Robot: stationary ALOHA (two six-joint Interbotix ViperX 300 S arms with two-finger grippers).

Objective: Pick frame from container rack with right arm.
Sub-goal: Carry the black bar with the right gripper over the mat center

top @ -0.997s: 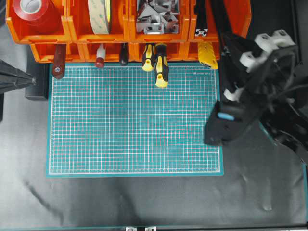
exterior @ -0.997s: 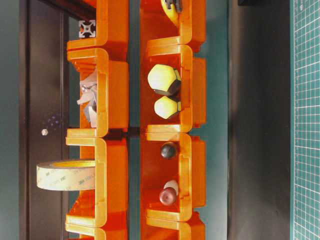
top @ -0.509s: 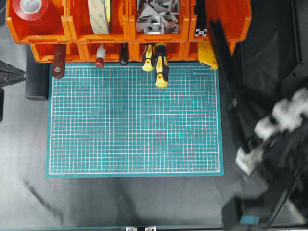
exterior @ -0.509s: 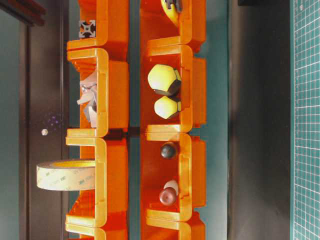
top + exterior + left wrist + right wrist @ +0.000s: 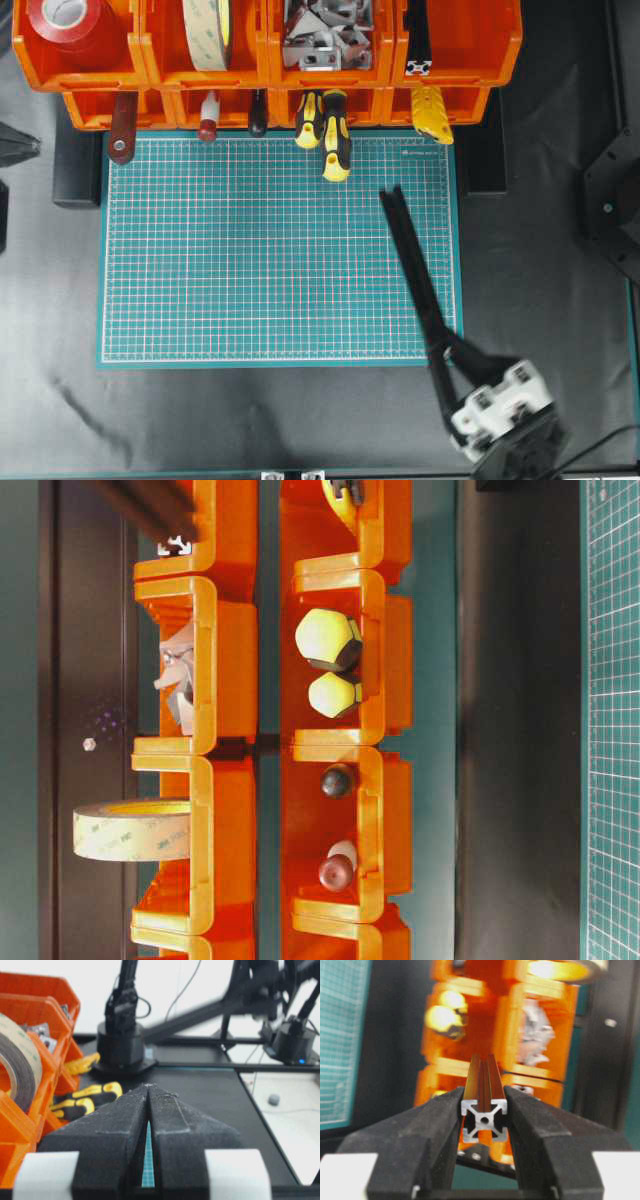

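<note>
My right gripper [image 5: 440, 348] is shut on the frame [image 5: 412, 265], a long black bar. It holds the bar by its near end, slanting above the right side of the green mat [image 5: 250, 260], clear of the orange container rack [image 5: 150, 72]. In the right wrist view the fingers [image 5: 440, 1125] clamp the bar's silver cross-shaped end [image 5: 484, 1120], with the rack [image 5: 490, 1020] blurred beyond. My left gripper [image 5: 148, 1087] is shut and empty at the left edge [image 5: 15, 145].
A second black extrusion [image 5: 418, 45] lies in the rack's top right bin. Yellow-and-black screwdrivers [image 5: 335, 140] stick out of the lower tier onto the mat. Red tape [image 5: 70, 25], a tape roll [image 5: 205, 30] and metal brackets [image 5: 320, 35] fill the other top bins.
My right arm has swung back from the rack to the front right, drawing the frame out of the top right bin and over the mat. The left gripper drew slightly left.
</note>
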